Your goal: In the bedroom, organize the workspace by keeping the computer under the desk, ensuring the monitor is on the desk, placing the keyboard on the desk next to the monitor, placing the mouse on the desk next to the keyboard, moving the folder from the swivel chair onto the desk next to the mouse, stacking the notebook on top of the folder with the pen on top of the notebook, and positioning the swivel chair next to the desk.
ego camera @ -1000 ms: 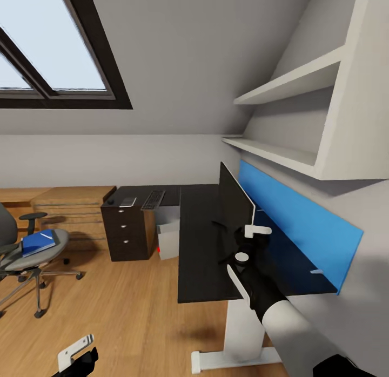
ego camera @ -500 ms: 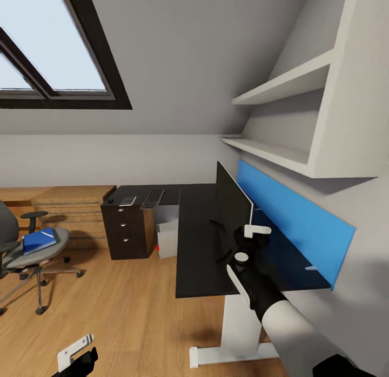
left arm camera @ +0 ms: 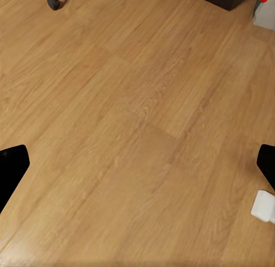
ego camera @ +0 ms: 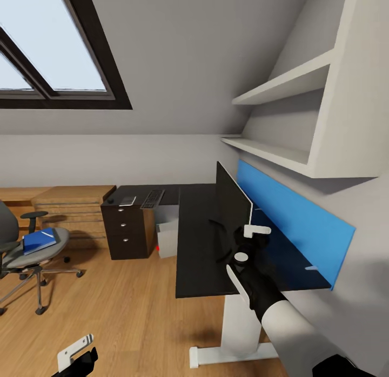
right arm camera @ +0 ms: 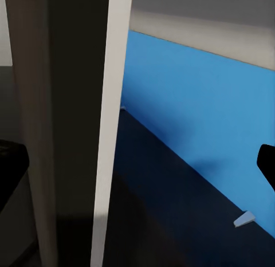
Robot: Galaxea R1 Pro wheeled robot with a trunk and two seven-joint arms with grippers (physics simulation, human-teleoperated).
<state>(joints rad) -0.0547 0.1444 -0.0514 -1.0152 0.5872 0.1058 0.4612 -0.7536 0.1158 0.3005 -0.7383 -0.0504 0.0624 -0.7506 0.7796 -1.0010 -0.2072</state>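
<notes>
Two grippers appear. We see our right gripper (ego camera: pixel 249 242) at the monitor (ego camera: pixel 232 201), which stands upright on the desk (ego camera: pixel 200 242); its fingers sit spread either side of the panel's edge, contact unclear. Our left gripper (ego camera: pixel 78 355) hangs low above the wooden floor (left arm camera: pixel 137 129), fingers spread wide. The keyboard (ego camera: pixel 153 198) lies on the back desk. The folder (ego camera: pixel 39 240) rests on the swivel chair (ego camera: pixel 27 253).
</notes>
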